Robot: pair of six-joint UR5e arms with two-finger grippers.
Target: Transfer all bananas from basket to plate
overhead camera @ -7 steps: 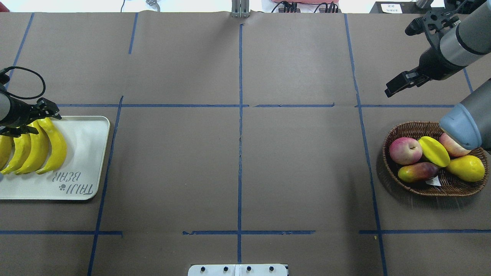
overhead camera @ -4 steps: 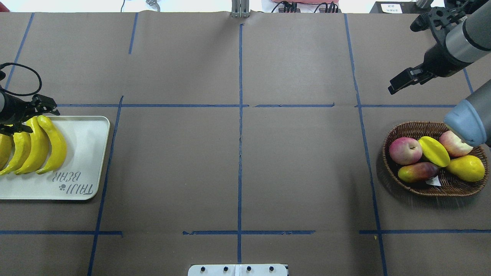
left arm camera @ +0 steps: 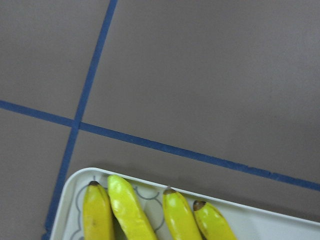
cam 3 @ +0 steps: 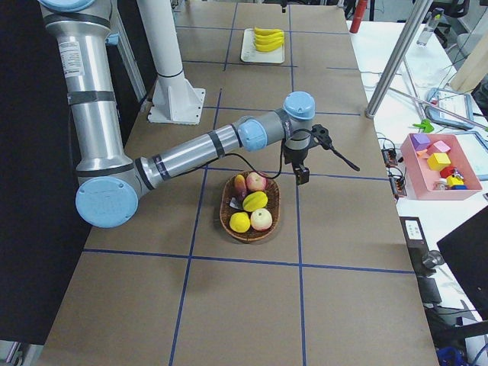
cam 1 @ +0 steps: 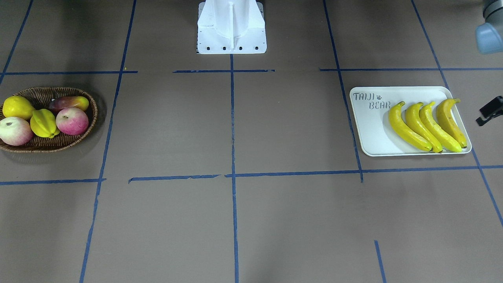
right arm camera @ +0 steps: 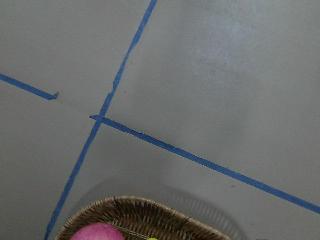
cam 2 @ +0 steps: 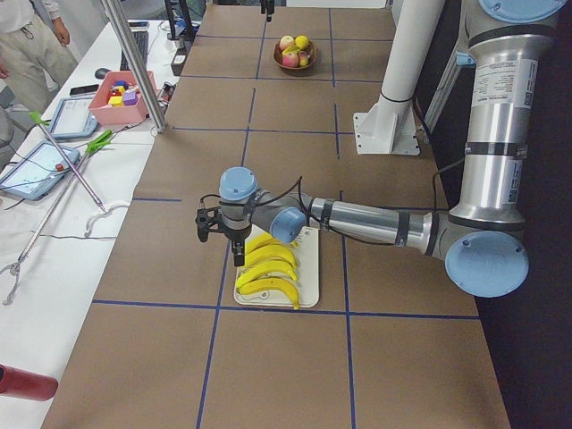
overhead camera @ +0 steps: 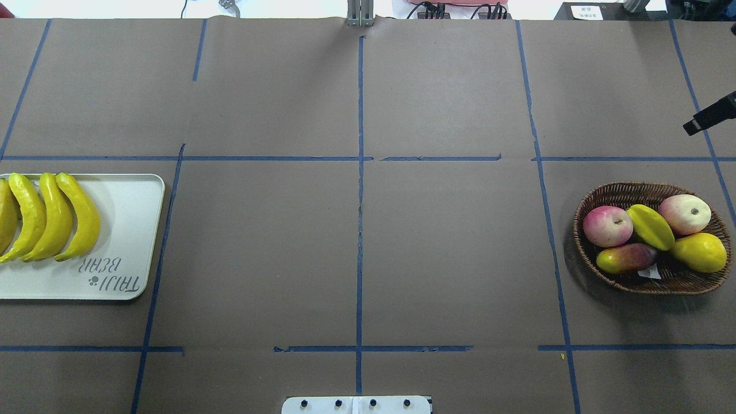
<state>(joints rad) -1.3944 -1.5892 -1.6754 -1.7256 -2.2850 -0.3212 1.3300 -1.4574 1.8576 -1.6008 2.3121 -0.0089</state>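
Four long, curved, glossy yellow bananas [cam 1: 426,125] lie side by side on the rectangular white plate [cam 1: 369,137] lettered TAIJI BEAR. The oval dark-brown wicker basket [overhead camera: 632,188], well apart from it, holds two pink apples [overhead camera: 608,226] among other fruit. The left gripper [cam 2: 237,259] hangs just beside the plate. The right gripper [cam 3: 302,175] hangs near the basket. I cannot tell whether either one is parted or closed.
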